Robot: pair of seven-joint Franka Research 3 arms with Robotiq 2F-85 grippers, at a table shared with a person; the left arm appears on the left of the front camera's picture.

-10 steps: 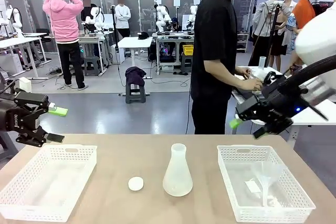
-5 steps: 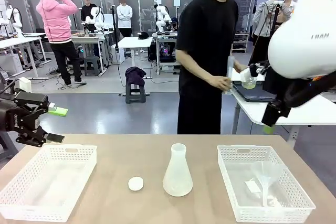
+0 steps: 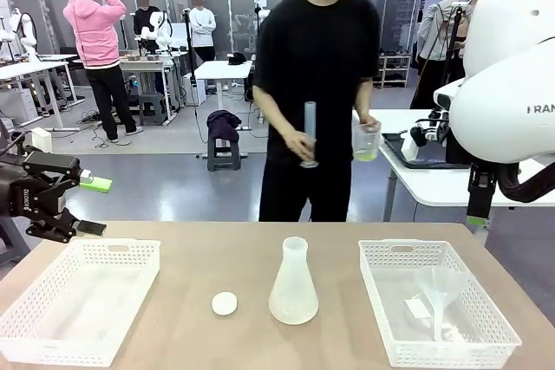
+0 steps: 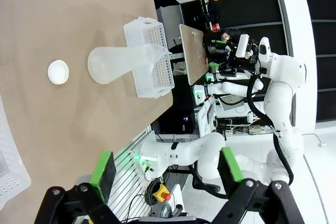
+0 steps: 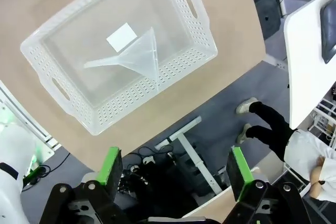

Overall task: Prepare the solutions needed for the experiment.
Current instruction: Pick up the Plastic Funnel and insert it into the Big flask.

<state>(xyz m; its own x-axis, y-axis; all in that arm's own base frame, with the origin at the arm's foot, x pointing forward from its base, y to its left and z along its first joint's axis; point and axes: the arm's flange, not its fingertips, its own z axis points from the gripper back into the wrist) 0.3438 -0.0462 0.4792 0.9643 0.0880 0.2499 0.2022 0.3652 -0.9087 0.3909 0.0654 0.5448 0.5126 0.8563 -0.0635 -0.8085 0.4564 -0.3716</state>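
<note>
The solutions [image 3: 365, 154], pale yellow-green, sit low in a clear beaker [image 3: 366, 140] in the person's hand [image 3: 371, 121] beyond the far edge; graduated cylinder [image 3: 310, 132] in the other hand; conical flask [image 3: 293, 283] mid-table, white cap [image 3: 225, 303] just beside; funnel [image 3: 440, 290] lying in right basket [image 3: 375, 276]; left gripper [image 3: 94, 205] released, near left basket [image 3: 130, 249]; right gripper [image 5: 176, 166] released above right basket; tan tabletop [image 3: 217, 253]; open workshop behind.

Flask [image 3: 293, 288] stands upright mid-table, cap [image 3: 225, 303] near its left. I see bare tabletop [image 3: 186, 275] between them and the left basket [image 3: 113, 247] and right basket [image 3: 403, 249]. Left gripper [image 3: 94, 206] hangs by the table's far left corner.
</note>
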